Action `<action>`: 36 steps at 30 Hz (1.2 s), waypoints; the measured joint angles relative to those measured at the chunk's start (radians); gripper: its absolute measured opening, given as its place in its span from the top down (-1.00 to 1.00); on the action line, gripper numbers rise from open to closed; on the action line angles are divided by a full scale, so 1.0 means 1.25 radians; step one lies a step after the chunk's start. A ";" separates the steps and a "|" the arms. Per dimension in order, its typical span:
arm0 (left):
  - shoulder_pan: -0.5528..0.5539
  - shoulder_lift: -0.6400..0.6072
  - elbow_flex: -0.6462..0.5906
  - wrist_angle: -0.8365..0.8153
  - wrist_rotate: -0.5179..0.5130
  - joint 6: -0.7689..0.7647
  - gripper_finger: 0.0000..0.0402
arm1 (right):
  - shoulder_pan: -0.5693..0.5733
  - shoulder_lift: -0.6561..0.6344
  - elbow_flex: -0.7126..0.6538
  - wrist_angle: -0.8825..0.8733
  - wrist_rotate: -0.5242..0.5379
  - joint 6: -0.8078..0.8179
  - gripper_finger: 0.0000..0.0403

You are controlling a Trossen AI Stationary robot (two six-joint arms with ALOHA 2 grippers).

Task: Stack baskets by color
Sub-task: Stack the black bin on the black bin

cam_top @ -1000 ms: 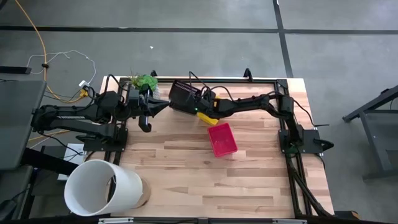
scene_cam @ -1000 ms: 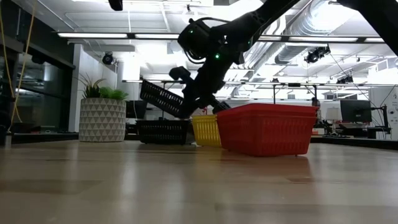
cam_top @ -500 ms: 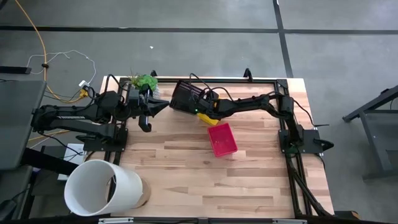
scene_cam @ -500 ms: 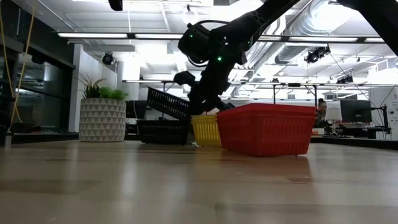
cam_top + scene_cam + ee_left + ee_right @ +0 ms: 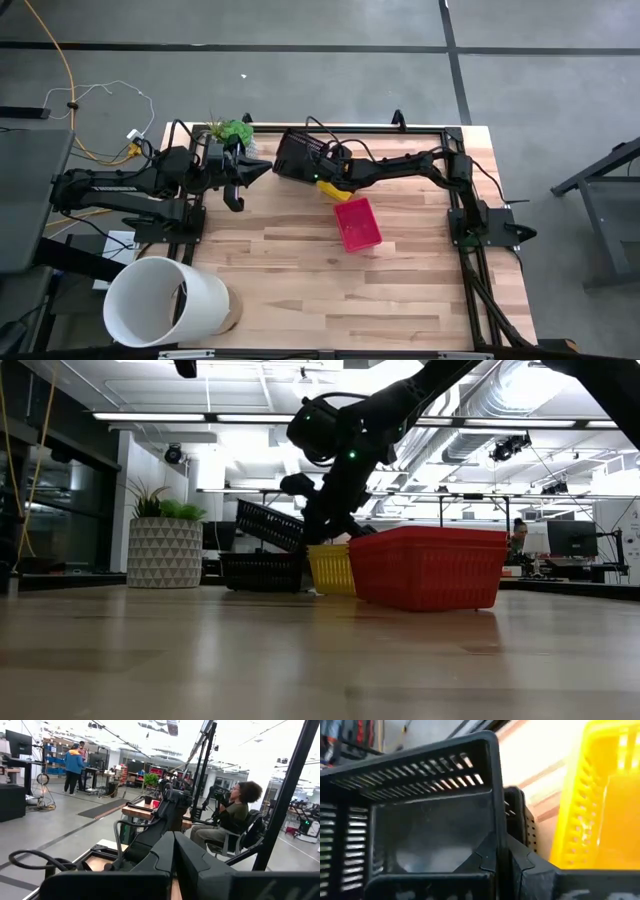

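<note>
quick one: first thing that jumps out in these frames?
The right gripper at the table's far edge, shut on a black basket held tilted above another black basket on the table. Next, the red basket mid-table beside a yellow one, and the big white cylinder at the near left corner.

Count on worktop (image 5: 300, 270) — black baskets (image 5: 262, 570): two visible; yellow basket (image 5: 330, 568): one stack, number unclear; red basket (image 5: 357, 224): one stack; white cylinder (image 5: 165, 300): one; plant (image 5: 232, 130): one.

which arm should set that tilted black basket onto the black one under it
Right. Its fingers are shut on the tilted black basket directly above the other black basket. The left arm waits empty at the table's edge.
</note>
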 joint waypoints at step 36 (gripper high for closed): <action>0.000 0.000 0.000 0.000 -0.005 0.000 1.00 | -0.005 0.030 0.000 -0.005 -0.067 -0.006 1.00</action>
